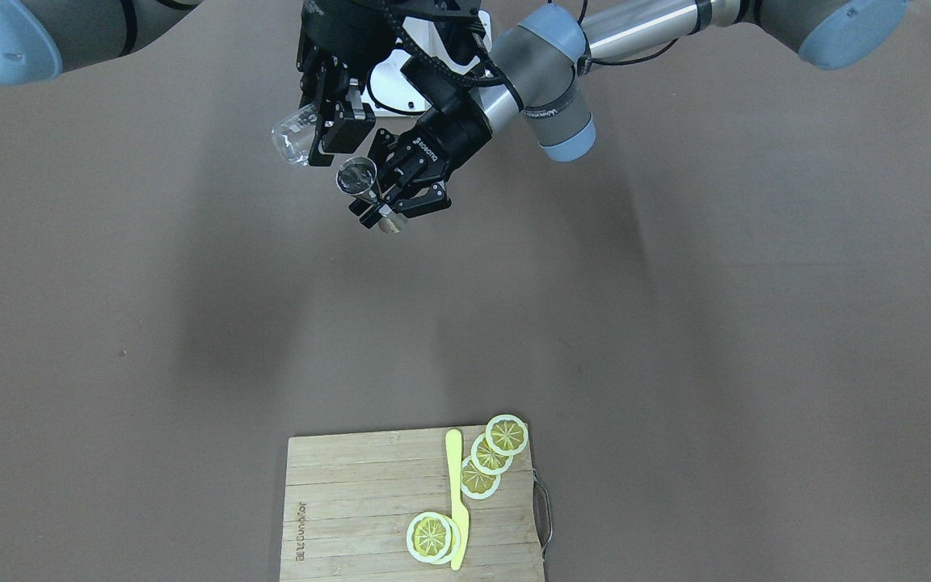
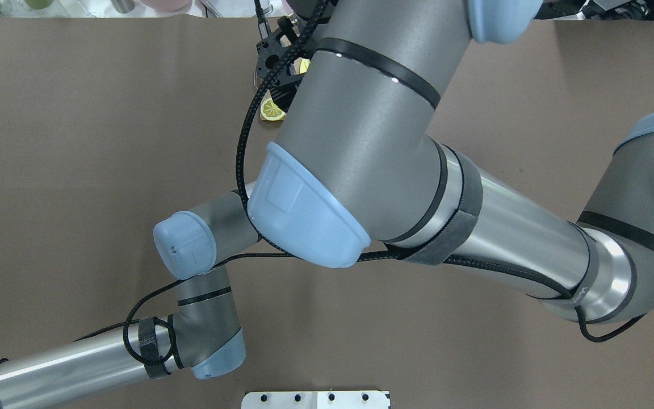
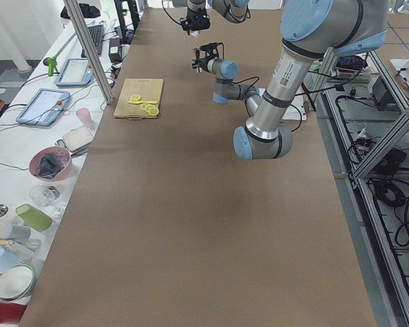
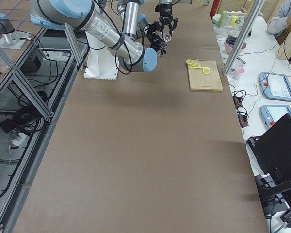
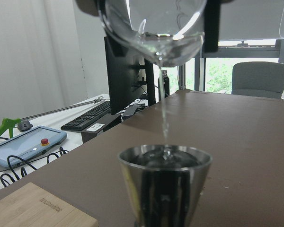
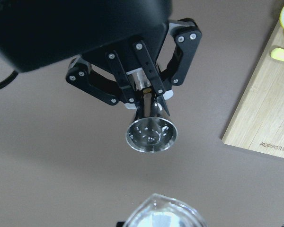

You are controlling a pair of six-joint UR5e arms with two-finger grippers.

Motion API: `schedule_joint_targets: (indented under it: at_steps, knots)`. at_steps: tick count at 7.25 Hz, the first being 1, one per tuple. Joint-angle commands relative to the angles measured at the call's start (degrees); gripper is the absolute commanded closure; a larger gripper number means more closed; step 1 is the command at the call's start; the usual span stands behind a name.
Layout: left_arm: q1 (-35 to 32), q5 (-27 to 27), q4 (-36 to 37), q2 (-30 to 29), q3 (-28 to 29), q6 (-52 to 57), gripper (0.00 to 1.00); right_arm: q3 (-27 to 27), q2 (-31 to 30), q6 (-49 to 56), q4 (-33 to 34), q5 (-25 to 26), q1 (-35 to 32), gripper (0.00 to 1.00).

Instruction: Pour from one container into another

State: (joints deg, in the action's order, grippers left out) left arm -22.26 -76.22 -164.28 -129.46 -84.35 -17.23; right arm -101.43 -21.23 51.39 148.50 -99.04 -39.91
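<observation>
Front-facing view, looking steeply down on a brown worktop [image 1: 676, 323]. In the upper centre of the frame two robot arms meet above the surface. The left gripper [image 1: 375, 200], reaching in from the upper right, has its fingers closed around the narrow waist of a small steel jigger [image 1: 355, 175]. The jigger is held off the worktop, roughly upright, with its open upper cone facing up. Just to its upper left, the right gripper [image 1: 328, 129] has its fingers clamped on a small clear glass [image 1: 292, 133], which is tipped over with its mouth toward the jigger.

In the left wrist view the jigger [image 5: 164, 184] fills the lower centre, and the tilted glass [image 5: 151, 28] hangs directly above it at the top edge, apart from it. A thin stream of clear liquid [image 5: 163, 109] falls from the lip of the glass into the upper cone of the jigger.

In the right wrist view the left gripper [image 6: 149, 101] appears at the centre, its black linkage fingers [image 6: 132, 94] pinching the waist of the jigger [image 6: 151, 135]. Droplets glint inside the cone. The rim of the glass [image 6: 163, 213] shows at the bottom edge.

At the bottom centre of the front-facing frame, well apart from the grippers, lies a wooden cutting board [image 1: 352, 501]. On it rest several lemon slices [image 1: 490, 457] and a yellow knife [image 1: 456, 501].
</observation>
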Motion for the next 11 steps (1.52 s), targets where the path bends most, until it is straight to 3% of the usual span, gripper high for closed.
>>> schedule_joint_targets:
  at_steps: [1, 3, 6, 7, 11]
  knots:
    - [-0.06, 0.02, 0.01, 0.09, 0.07, 0.0, 1.0, -2.52, -2.3, -0.07, -2.67, -6.22, -3.84, 1.0]
    - [-0.85, 0.54, 0.01, 0.09, 0.07, -0.18, 1.0, -8.13, -9.57, -0.07, -8.01, -11.94, -8.49, 1.0]
    - [-5.05, 3.96, 0.19, 2.01, 0.33, -1.48, 1.0, -15.88, -25.29, 1.16, -18.73, -22.91, -17.98, 1.0]
    - [-6.03, 5.62, 0.28, 3.07, 0.33, -8.28, 1.0, -17.12, -30.65, 2.38, -23.38, -26.52, -20.79, 1.0]
    - [-14.63, 5.9, 0.01, 13.69, 0.51, -9.31, 1.0, -13.99, -48.6, 7.58, -42.8, -40.05, -32.3, 1.0]
